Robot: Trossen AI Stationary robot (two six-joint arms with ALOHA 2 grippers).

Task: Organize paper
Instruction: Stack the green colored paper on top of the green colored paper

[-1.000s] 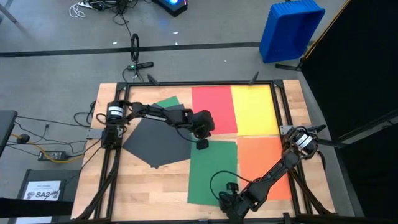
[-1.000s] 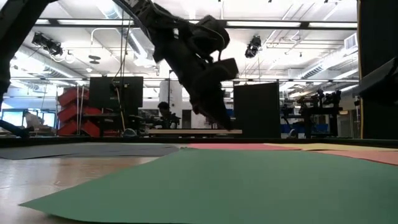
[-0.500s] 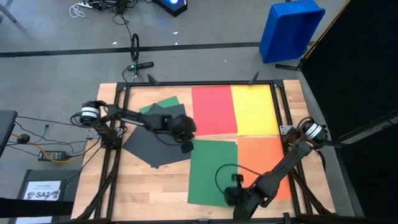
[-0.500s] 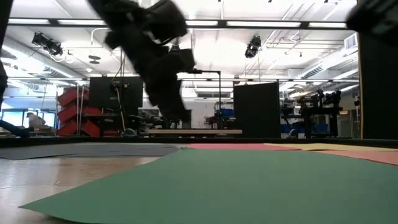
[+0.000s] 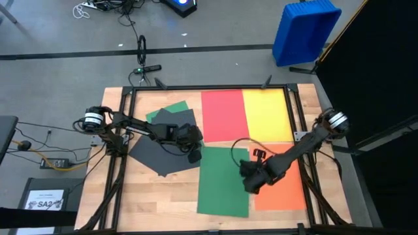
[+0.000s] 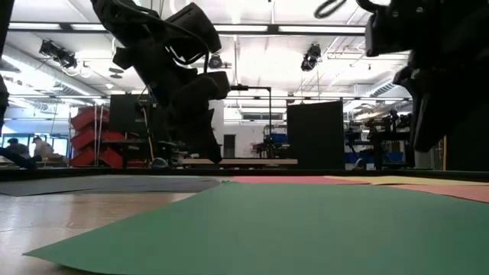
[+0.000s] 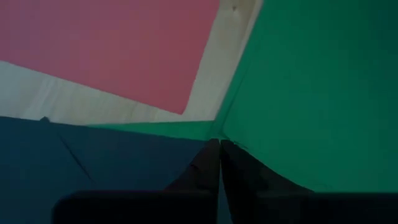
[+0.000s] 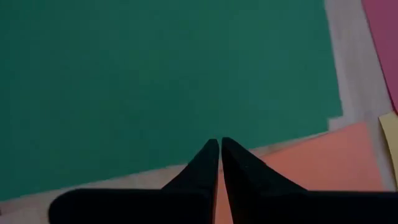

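Observation:
Coloured paper sheets lie flat on the wooden table: red (image 5: 224, 115) and yellow (image 5: 266, 115) at the far side, orange (image 5: 281, 171) at the near right, and a large green one (image 5: 222, 186) beside it. A dark grey sheet (image 5: 160, 149) lies askew over a smaller green sheet (image 5: 175, 106). My left gripper (image 5: 194, 156) is shut, hanging above the grey sheet's right edge by the large green sheet's far left corner (image 7: 219, 134). My right gripper (image 5: 250, 185) is shut, above the seam between green (image 8: 161, 81) and orange (image 8: 323, 158).
A black frame rail (image 5: 209, 87) runs around the table. Bare wood (image 5: 157, 196) shows at the near left. A blue bin (image 5: 304, 29) and cables lie on the floor beyond the far edge. A small white printed sheet (image 5: 46, 199) lies off the table's left.
My left gripper has drawn back toward the table's left, from the gap below the red sheet to the grey sheet's right edge. My right gripper has swung up from the near edge toward the far side, over the green-orange seam. No sheet has moved.

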